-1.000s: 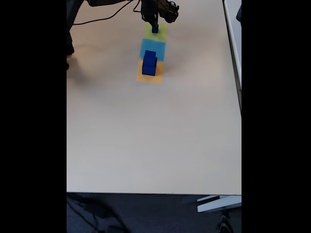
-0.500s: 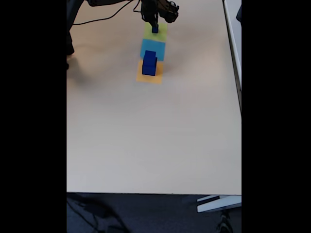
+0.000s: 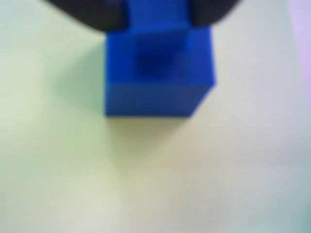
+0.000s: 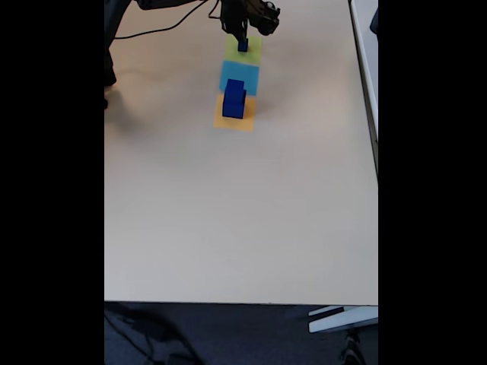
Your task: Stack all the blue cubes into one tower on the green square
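Beige desk (image 4: 243,213) carries the green square (image 4: 252,50), with two blue cubes (image 4: 234,99) stacked on the orange square (image 4: 237,122) beyond the light-blue square (image 4: 239,74). My hand (image 3: 156,12) pinches a smaller cube (image 3: 156,14) onto another small cube (image 3: 158,73) on green. Opening crookedly could topple it, I judge.

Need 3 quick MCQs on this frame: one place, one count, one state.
1. The stack of dark blue cubes in the fixed view stands on:
A. the orange flat square
B. the lime-green flat square
C. bare table

2. Flat coloured squares in the row:
A. two
B. three
C. five

3. The gripper is:
A. at a blue cube on the green square
B. over the orange square
C. parked over bare table

Key:
1 A: stack of dark blue cubes rests on the orange flat square.
2 B: orange, light-blue flat square, lime-green flat square.
3 A: gripper; dark fingers flank blue cube.
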Motion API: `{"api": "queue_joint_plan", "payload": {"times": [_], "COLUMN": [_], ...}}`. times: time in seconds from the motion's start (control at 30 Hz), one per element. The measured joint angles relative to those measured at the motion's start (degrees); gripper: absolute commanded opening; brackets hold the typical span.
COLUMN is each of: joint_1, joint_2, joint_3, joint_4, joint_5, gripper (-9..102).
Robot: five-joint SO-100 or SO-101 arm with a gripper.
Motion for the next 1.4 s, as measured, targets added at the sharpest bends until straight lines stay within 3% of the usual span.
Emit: {"api": "queue_joint_plan", "payload": {"times": [1.4], "joint_1": [-0.26], "joint_2": [0.0], "joint_3": [0.0], "joint_4": [0.0], "joint_5": [0.35], "gripper": [6]}}
